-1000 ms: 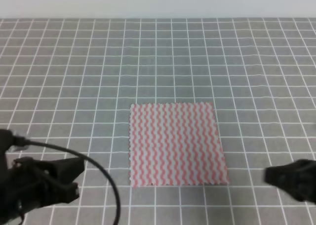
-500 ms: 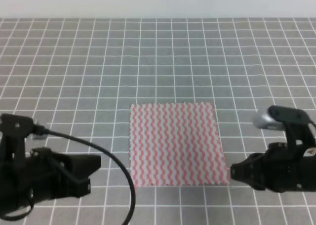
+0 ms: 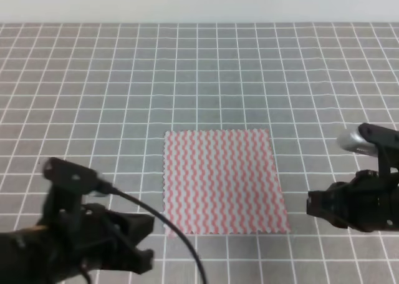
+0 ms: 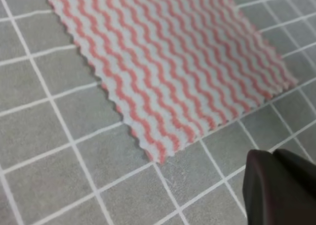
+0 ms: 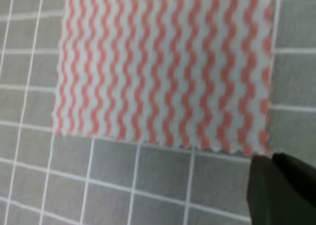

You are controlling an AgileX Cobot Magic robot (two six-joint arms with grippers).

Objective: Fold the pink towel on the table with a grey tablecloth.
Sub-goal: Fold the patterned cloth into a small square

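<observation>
The pink towel [image 3: 223,182] lies flat and unfolded on the bench [image 3: 199,78], a little nearer the front edge than the middle, its sides running roughly along the white grid lines of the grey cloth. Its pinked edges and wavy stripes show clearly in both wrist views, with no crease or lifted corner.

The left hand [image 3: 146,240] sits low at the front left, just beside the towel's near left corner and not touching it; a black cable loops from the arm across the bench in front of that corner. In the left wrist view only a dark fingertip [image 4: 279,188] shows, apart from the cloth, so I cannot tell whether this hand is spread or pressed together.

The right hand [image 3: 312,204] hovers near the towel's right edge, close to the near right corner but clear of it. Its wrist view shows one dark tip [image 5: 281,188] beside that corner; its state cannot be told either
</observation>
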